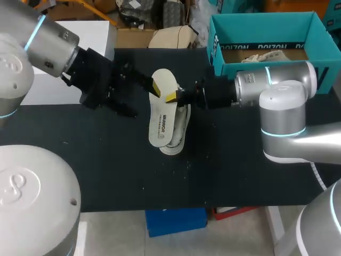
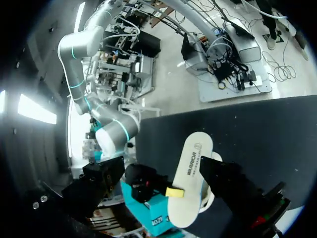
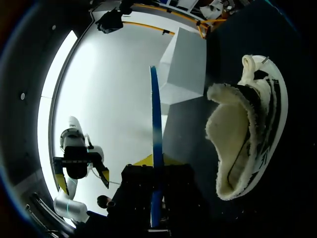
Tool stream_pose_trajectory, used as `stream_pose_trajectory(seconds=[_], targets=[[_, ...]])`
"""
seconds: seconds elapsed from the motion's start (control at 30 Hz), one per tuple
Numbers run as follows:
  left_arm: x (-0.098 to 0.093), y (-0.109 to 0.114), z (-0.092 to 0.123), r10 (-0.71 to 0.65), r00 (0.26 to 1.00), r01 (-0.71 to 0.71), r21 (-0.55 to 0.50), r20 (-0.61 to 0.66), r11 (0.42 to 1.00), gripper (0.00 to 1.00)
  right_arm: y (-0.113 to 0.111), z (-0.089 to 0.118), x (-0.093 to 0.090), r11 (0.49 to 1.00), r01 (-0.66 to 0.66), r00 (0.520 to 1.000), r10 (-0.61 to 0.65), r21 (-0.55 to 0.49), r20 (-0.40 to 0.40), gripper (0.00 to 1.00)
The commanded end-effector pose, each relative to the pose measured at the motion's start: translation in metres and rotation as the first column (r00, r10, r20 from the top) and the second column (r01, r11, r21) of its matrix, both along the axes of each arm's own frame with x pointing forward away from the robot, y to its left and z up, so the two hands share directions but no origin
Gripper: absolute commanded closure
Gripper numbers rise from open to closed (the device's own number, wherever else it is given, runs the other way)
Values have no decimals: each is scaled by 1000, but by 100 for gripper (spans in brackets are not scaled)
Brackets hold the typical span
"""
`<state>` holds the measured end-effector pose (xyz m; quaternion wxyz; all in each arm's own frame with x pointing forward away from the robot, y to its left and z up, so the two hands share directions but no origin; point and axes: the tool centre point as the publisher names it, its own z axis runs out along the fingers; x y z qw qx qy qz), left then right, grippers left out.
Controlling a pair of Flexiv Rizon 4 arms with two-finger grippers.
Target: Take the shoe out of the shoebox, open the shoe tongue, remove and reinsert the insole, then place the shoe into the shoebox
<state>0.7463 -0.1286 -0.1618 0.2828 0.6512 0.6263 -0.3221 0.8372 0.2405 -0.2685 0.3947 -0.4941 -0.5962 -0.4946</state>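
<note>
Two grippers meet at the insole. The right gripper, reaching in from the right, is pinched on the insole, one yellow tip pressed flat on its printed face and the other finger behind it; in the right wrist view the insole shows edge-on as a thin blue strip running down between that gripper's dark fingers. The left gripper, black and angular, is spread wide; its upper finger's yellow tip lies at the insole's edge near the rounded upper end; its lower finger stands clear of the insole, out over the table. In the left wrist view the insole hangs ahead of the two parted fingers, face on.

The insole is a flat, elongated oval, smooth and off-white on the printed side, held tilted above the table with its lower end over the shoe.

The shoe stands upright on the table, directly below the insole; white upper with dark stripes, thick fleecy cream lining at the open mouth, pale sole.

The table has a matt black surface with small pale specks.

The shoebox, teal card, rectangular and open-topped, stands at the far right corner, well apart from the shoe; crumpled pale paper lies inside on a brown floor.
</note>
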Motion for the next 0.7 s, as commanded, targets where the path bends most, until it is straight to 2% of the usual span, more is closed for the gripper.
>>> stream_pose_trajectory(seconds=[0.03, 0.3, 0.7], targets=[[5, -7, 2, 84, 996, -33, 808, -20, 588, 0, 1, 0, -1, 1000, 3, 1000, -3, 0, 1, 100], [5, -7, 2, 84, 996, -33, 808, -20, 588, 0, 1, 0, -1, 1000, 3, 1000, -3, 0, 1, 100], [-13, -13, 7, -12, 990, -89, 700, 139, 709, 0, 1, 0, -1, 1000, 3, 1000, -3, 0, 1, 100]])
